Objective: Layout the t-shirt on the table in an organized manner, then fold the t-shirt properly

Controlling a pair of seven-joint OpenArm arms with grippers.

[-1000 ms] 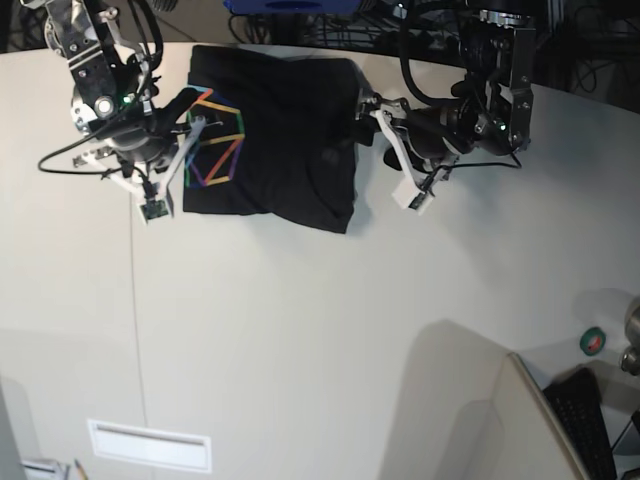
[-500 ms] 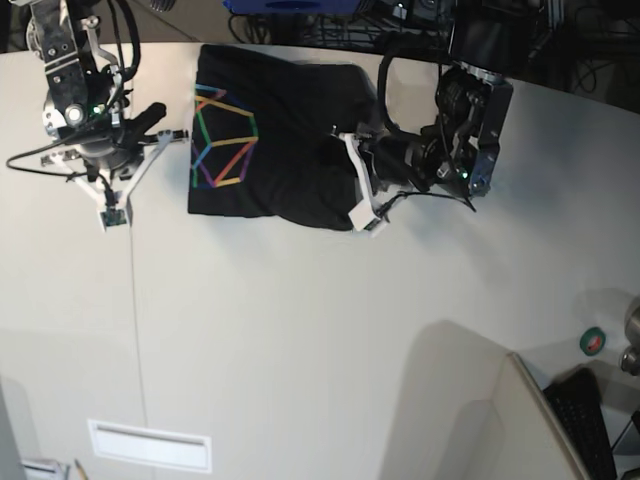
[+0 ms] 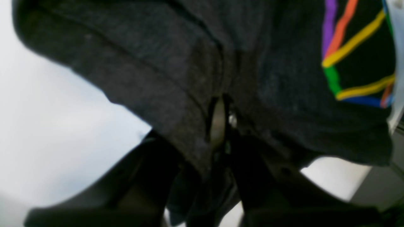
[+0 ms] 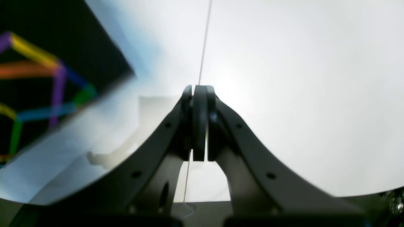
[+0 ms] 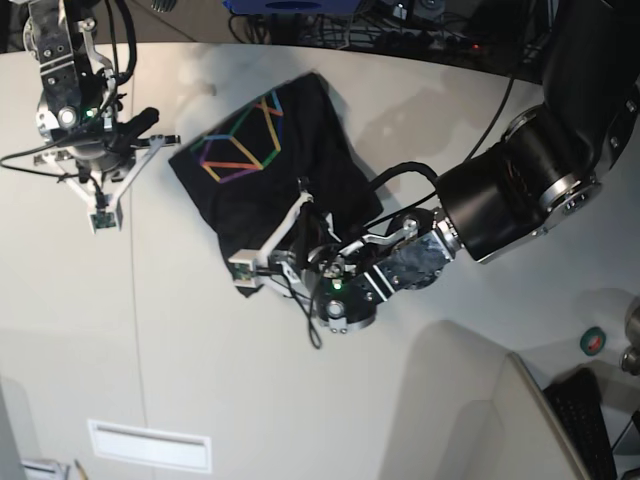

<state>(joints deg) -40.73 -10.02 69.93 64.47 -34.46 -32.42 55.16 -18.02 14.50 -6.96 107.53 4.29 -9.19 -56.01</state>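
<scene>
Left gripper (image 5: 303,222) is clamping a fold of the t-shirt (image 5: 262,165), which is lying bunched on the table (image 5: 420,130); right gripper (image 4: 199,123) is clenched empty beside it; best pulling slowly outward, keeping cloth low

Off-white table (image 5: 300,400), black t-shirt (image 5: 250,190) on it

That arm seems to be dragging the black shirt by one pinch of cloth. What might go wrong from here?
Only the left gripper holds the t-shirt, pinching one bunched edge, so the cloth may slip out or crumple further instead of spreading flat. The right gripper is shut and empty above the table, off to the side, so nothing anchors the far edge; the whole shirt may slide along rather than unfold.
</scene>
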